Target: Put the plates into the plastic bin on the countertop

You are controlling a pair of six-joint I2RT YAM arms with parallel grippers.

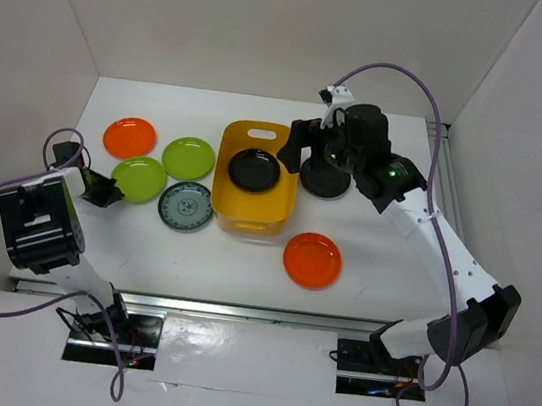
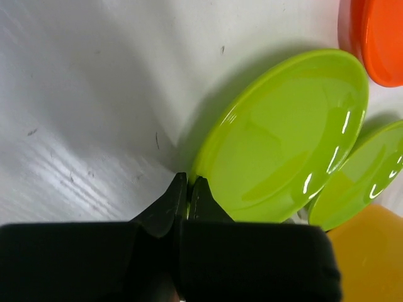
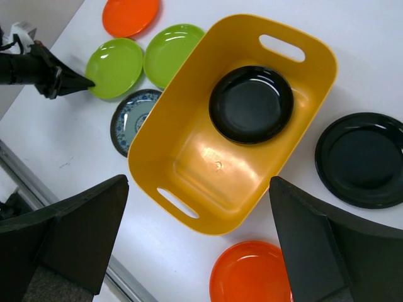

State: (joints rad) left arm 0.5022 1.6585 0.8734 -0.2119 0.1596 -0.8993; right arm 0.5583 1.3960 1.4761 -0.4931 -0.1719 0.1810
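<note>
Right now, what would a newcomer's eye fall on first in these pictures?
The yellow-orange bin stands out in the middle of the white table, with one black plate lying inside it. At the left, the left end effector appears shut on the rim of a lime green plate. The right end effector hangs open above the bin.

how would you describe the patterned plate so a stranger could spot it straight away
Find the yellow bin in the middle of the white table. The patterned plate lies flat on the table just left of the bin's near corner. It alone has a grey-blue pattern; the lime green plates beside it are plain.
</note>
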